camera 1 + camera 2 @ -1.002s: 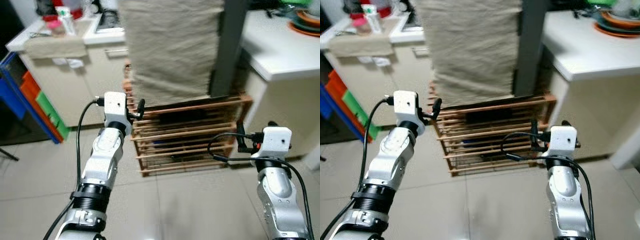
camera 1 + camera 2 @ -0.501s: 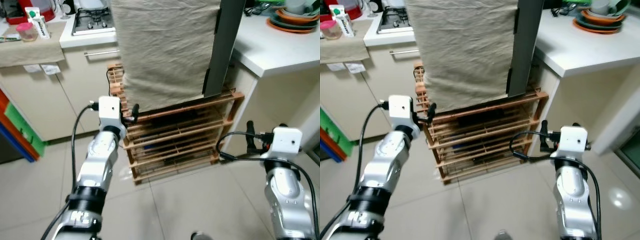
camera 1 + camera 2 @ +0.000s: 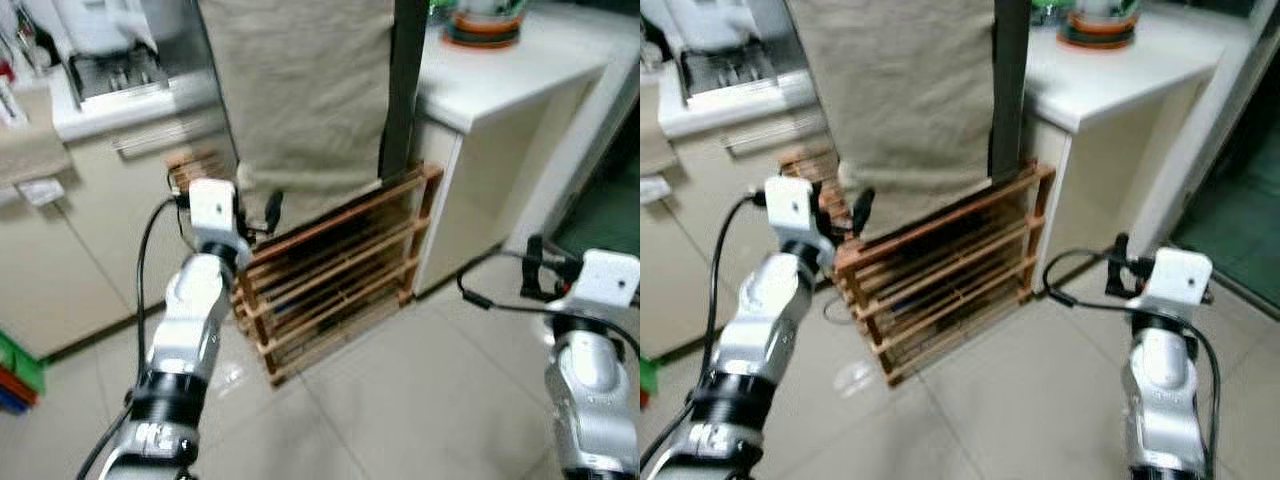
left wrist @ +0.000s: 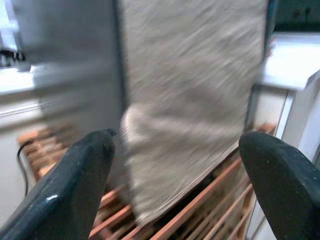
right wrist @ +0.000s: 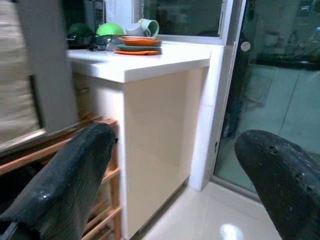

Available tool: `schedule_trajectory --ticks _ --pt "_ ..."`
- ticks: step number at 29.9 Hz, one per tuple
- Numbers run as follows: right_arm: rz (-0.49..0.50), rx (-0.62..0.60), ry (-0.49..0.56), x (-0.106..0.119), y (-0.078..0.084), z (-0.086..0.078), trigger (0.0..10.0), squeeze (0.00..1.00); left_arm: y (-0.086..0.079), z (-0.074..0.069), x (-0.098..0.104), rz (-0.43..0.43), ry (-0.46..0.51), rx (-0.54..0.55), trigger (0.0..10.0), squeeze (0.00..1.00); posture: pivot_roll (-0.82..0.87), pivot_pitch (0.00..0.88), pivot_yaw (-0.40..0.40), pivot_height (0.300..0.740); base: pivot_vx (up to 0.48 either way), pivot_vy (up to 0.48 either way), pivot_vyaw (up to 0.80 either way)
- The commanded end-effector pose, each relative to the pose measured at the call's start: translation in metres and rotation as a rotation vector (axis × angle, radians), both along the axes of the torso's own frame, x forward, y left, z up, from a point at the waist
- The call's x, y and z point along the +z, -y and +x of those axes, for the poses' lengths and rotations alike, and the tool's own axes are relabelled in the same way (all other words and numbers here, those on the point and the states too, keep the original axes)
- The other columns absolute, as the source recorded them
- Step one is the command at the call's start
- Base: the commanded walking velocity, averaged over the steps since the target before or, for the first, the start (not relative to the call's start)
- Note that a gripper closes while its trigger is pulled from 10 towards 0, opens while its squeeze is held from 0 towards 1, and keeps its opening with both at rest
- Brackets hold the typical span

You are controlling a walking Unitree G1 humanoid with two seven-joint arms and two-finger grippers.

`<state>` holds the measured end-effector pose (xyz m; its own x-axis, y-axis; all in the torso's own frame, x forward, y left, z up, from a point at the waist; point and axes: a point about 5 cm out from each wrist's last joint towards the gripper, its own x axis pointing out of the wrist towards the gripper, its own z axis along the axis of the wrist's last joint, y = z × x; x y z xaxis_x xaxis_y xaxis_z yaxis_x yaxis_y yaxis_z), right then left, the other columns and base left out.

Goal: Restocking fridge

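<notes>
A wooden rack (image 3: 330, 290) is seen standing on the tiled floor (image 3: 400, 400). A big beige cloth (image 3: 300, 90) hangs down over the top of the rack, and the dark side of the fridge shows just beside the cloth.

The left gripper (image 3: 272, 212) is held up close to the rack's near corner. Its fingers (image 4: 75, 180) are spread wide, and nothing is held between them. In the left wrist view the cloth (image 4: 190, 110) and the rack's slats (image 4: 200, 215) are seen straight ahead, between the two fingers, but they are not touched. The view is blurred.

The right gripper (image 3: 533, 275) is held up well apart from the rack, off to the rack's far side. Its fingers (image 5: 60, 180) are spread wide too, and nothing is held. Ahead of its open jaws a white counter (image 5: 145, 62) is seen, with a cream cabinet side under it. On the counter, far from the jaws, orange plates (image 5: 137, 47) are stacked with a cup (image 5: 150, 26) on top, and green bowls (image 5: 107, 30) sit beside them. A glass door (image 5: 280, 100) is seen past the counter.

The fridge stands behind the cloth. Cream kitchen cupboards (image 3: 90, 220) are seen behind the left arm.
</notes>
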<state>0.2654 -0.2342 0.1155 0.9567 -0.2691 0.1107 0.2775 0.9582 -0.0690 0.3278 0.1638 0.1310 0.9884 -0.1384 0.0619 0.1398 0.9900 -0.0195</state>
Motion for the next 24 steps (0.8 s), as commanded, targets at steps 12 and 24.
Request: schedule_trajectory --ticks 12,24 --pt "-0.011 0.033 -0.002 0.002 -0.006 0.008 10.0 0.0 0.01 -0.005 0.005 -0.035 0.038 -0.045 10.0 0.0 -0.12 0.004 0.058 0.74 0.0 0.48 -0.76" --pt "-0.014 0.093 0.044 0.014 -0.021 0.01 10.0 0.0 0.021 -0.001 0.023 -0.047 0.103 -0.083 10.0 0.0 -0.13 0.01 0.059 0.74 0.0 0.48 -0.75"
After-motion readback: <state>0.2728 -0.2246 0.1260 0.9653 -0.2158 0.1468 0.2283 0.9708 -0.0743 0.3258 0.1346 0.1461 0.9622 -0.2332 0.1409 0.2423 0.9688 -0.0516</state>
